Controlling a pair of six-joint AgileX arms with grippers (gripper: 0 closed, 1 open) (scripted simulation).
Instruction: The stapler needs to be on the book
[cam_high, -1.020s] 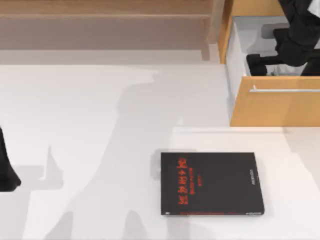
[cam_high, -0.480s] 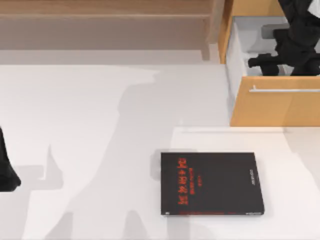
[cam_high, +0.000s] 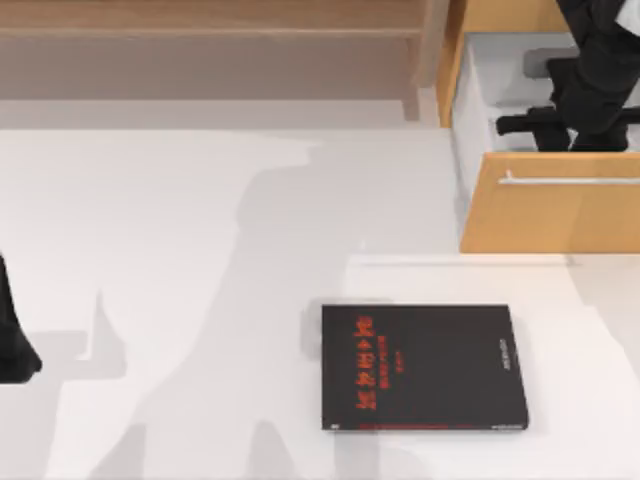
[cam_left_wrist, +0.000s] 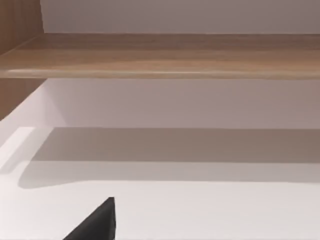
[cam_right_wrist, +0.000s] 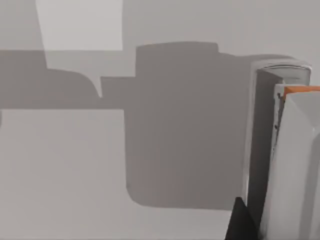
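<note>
The right gripper (cam_high: 520, 125) hangs inside the open wooden drawer (cam_high: 550, 205) at one o'clock; I cannot tell its grip. The small white-grey stapler (cam_right_wrist: 282, 145) seems beside it. The flat black red-lettered book (cam_high: 423, 367) lies at five o'clock.

Smooth white tabletop (cam_high: 200, 250), crossed by soft grey shadows through the middle and lower left of the top view. Flat black rectangular book (cam_high: 424, 367) with red lettering lies flat on it, lower centre-right of frame. Light wooden drawer unit (cam_high: 545, 210) with a white interior stands open at the upper right. Long wooden shelf (cam_high: 210, 30) runs along the upper edge.
</note>
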